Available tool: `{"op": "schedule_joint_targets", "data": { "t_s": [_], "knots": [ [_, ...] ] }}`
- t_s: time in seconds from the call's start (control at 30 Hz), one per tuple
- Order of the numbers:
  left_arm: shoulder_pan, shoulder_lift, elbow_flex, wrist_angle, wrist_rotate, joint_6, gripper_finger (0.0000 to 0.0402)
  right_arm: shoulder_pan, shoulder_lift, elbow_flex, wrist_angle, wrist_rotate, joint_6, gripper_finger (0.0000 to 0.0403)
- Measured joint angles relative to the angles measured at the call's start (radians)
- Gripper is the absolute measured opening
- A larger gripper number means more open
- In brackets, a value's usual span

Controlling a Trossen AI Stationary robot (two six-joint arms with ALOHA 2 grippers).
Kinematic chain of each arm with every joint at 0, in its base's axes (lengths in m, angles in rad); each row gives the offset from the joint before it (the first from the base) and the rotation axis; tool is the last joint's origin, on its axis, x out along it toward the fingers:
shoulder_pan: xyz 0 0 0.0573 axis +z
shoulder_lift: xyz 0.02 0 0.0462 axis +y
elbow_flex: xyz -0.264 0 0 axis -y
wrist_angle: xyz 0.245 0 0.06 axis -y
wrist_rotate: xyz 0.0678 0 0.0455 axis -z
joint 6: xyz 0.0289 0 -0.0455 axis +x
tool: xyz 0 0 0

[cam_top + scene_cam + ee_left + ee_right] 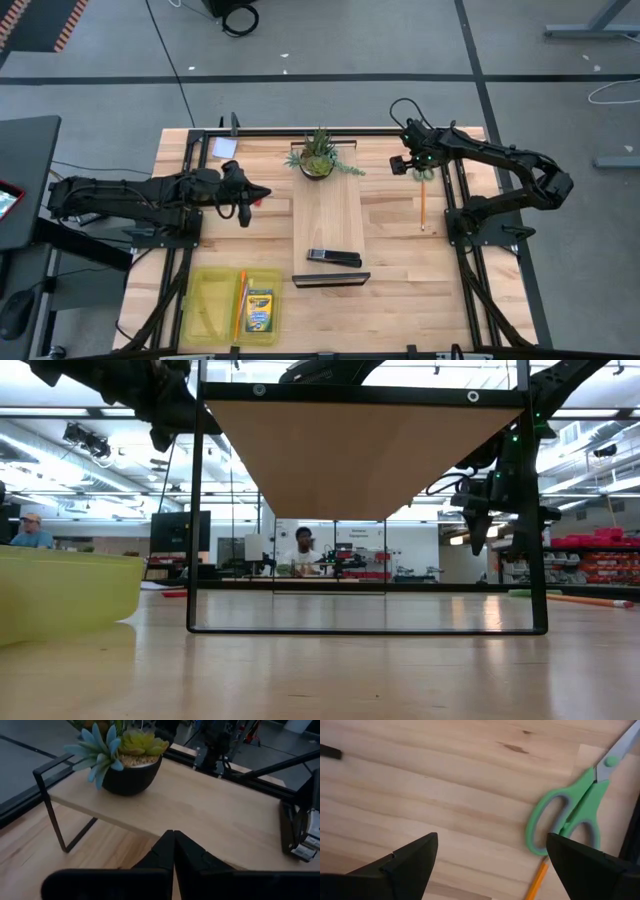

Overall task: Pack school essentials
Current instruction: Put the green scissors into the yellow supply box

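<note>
Item, nearest the lens in the right wrist view: the right gripper (pixel 490 865), jaws spread to full width, holding nothing, poised over bare wood.

Item: green-handled scissors (pixel 572 812), flat on the tabletop just beyond those jaws, blades closed. In the high view they lie at the far right of the tabletop, under the right gripper.

Item: thin pencil (pixel 422 208), lying just beside the scissors' handles and running toward the near edge.

Item: yellow bin (pixel 203 308), near left corner, already holding the yellow-green crayon box (pixel 260 310) and an orange pen (pixel 240 300).

Item: note pad (pixel 224 148), pale, far left corner. Small red piece (pixel 260 199) near the left gripper; too small to identify for certain.

Item: left gripper (pixel 173 851), jaws pressed together, empty, hovering beside the raised wooden shelf (pixel 345 225).

Not for packing: potted plant (pixel 122 757) on the shelf's far end; black bar-shaped object (pixel 334 258) on its near end.

Step in hand, by judgement: pickup of the scissors. Next move calls for lowering, centring the jaws on the handles, closing, then carrying across to the bin.

Surface: pale wood tabletop (pixel 400 290) with black rails. Room: grey floor, open lit workshop, seated persons far behind.
</note>
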Motion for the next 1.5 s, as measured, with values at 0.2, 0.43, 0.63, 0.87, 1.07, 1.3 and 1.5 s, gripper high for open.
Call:
{"op": "schedule_joint_targets", "data": {
  "t_s": [0.2, 0.43, 0.63, 0.87, 1.07, 1.3, 1.5],
  "knots": [
    [0.0, 0.0, 0.0, 0.005, -0.004, 0.0, 0.0014, 0.0, 0.0, 0.0, 0.0, -0.002, -0.001, 0.0378],
    [0.0, 0.0, 0.0, 0.02, -0.004, -0.001, 0.0008, 0.0, 0.0, 0.0, 0.0, -0.017, -0.013, 0.0378],
    [0.0, 0.0, 0.0, 0.021, -0.004, -0.003, 0.0021, 0.0, 0.0, 0.0, 0.0, -0.027, -0.015, 0.0378],
    [0.0, -0.006, 0.0, 0.021, -0.004, -0.01, 0.0007, -0.003, -0.001, -0.031, 0.018, -0.007, -0.011, 0.0378],
    [0.0, -0.007, 0.0, 0.02, -0.004, 0.011, 0.0013, -0.006, -0.001, -0.12, 0.079, -0.007, 0.04, 0.0378],
    [0.0, -0.007, 0.0, 0.019, -0.005, 0.017, 0.0021, -0.006, -0.001, -0.164, 0.09, 0.018, 0.076, 0.0378],
    [0.0, -0.007, 0.0, 0.018, -0.016, 0.027, 0.0007, -0.004, 0.0, -0.178, 0.106, 0.023, 0.079, 0.0378]
  ]
}}
